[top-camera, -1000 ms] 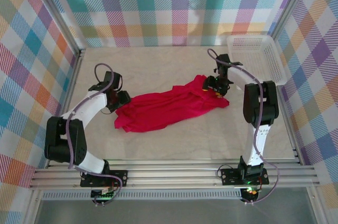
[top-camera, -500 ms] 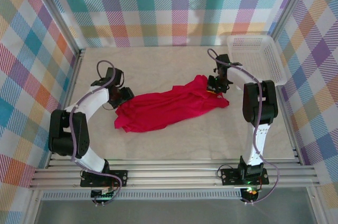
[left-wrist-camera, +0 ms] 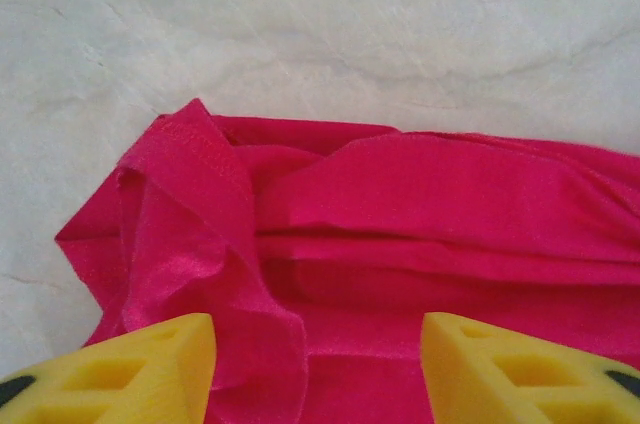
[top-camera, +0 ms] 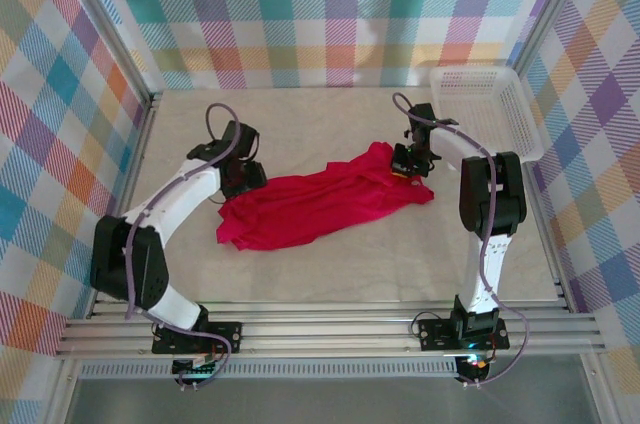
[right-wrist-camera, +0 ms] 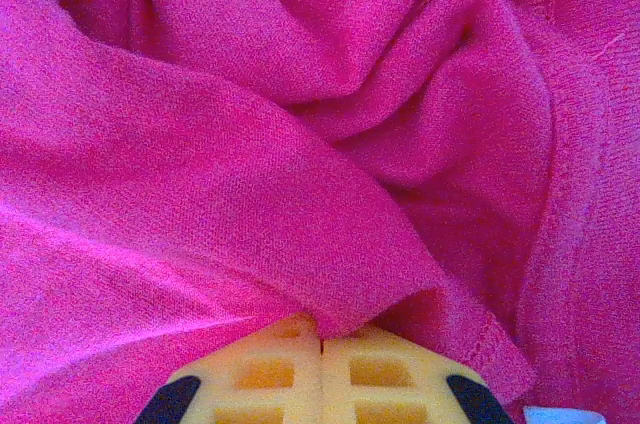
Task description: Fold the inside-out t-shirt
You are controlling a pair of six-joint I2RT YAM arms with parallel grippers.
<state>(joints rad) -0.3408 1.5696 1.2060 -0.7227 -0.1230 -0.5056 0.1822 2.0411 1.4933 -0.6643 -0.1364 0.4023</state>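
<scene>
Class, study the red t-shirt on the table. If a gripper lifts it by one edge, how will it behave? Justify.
Probably floppy: the t-shirt lies in soft folds and bunches at the right gripper, so it should hang limp. Likely light, dragging over the table rather than rolling.

the left claw stands open, its two yellow fingertips well apart and gripping nothing. between and beyond them lies the inside-out t-shirt, bright crimson and bunched into long soft ridges. on one side a flap is folded over, showing a stitched hem. past the cloth's edge stretches the pale, faintly creased tabletop.
</scene>
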